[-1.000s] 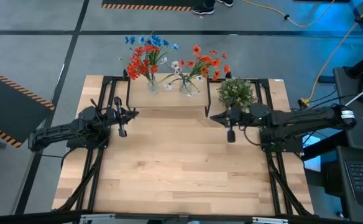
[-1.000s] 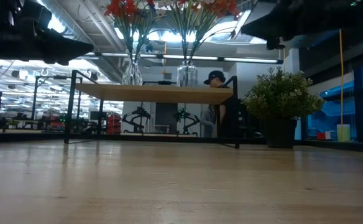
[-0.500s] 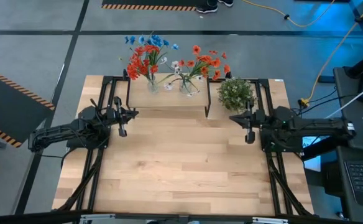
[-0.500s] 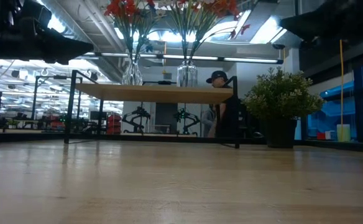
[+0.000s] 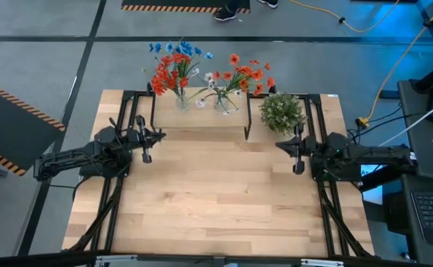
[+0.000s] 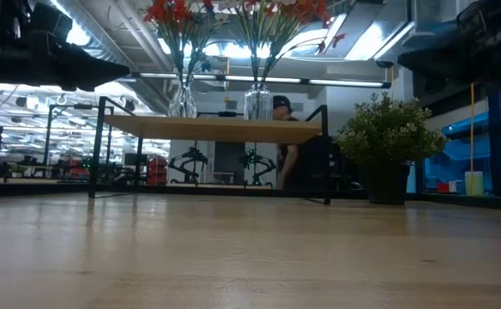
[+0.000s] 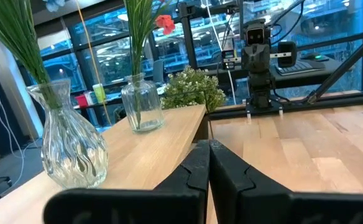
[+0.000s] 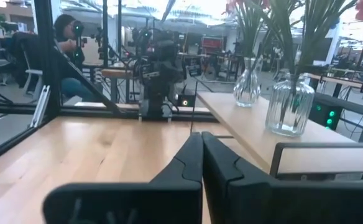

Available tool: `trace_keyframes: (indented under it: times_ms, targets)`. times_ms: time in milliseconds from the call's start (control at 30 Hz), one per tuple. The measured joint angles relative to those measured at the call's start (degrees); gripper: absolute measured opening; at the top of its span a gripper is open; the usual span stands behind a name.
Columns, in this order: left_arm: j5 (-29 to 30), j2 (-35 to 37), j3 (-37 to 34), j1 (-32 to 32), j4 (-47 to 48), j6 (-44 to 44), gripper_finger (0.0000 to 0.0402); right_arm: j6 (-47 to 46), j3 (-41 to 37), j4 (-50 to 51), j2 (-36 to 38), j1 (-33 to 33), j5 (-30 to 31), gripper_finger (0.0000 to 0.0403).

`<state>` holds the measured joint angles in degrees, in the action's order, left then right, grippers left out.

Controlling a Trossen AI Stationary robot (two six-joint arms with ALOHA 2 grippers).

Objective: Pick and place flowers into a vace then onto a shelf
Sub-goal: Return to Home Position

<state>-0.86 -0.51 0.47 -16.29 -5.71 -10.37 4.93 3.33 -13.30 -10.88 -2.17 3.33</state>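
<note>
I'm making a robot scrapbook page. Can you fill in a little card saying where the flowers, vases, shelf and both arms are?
flowers: red, blue, orange-red and white sprigs, standing in two vases
left vase: clear glass, upright on the shelf
right vase: clear glass, upright on the shelf
shelf: light-wood board on black legs, at the far side of the table
bushy plant: on the table beside the shelf
left end effector: shut, empty, above the table's left side
right end effector: shut, empty, above the table's right side

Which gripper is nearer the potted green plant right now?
Right. The right gripper hovers close beside the potted plant; the left gripper is far across the table.
</note>
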Motion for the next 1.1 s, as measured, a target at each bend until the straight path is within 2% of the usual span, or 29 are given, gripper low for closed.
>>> trace_keyframes:
  times_ms: [167, 533, 700, 967, 1100]
  targets:
    - [0.0, 0.0, 0.0, 0.0, 0.4, -0.1, 0.0003, 1.5, -3.0, -3.2, 1.1, 0.0, 0.0, 0.0000]
    - [-0.7, 0.0, 0.0, 0.1, 1.4, 2.4, 0.0003, 1.4, -3.0, -2.0, 1.2, 0.0, 0.0, 0.0001]
    - [-0.6, 0.0, 0.0, 0.1, 2.4, 4.0, 0.0003, -0.4, -2.9, -1.2, 1.2, 0.0, 0.0, 0.0015]
    - [-0.3, 0.0, 0.0, 0.1, 4.3, 10.4, 0.0003, -1.6, -2.9, -1.2, 1.2, 0.0, 0.0, 0.0025]
    - [-0.3, 0.0, 0.0, 0.1, 4.3, 10.5, 0.0003, -1.6, -2.9, -1.1, 1.2, 0.0, 0.0, 0.0025]
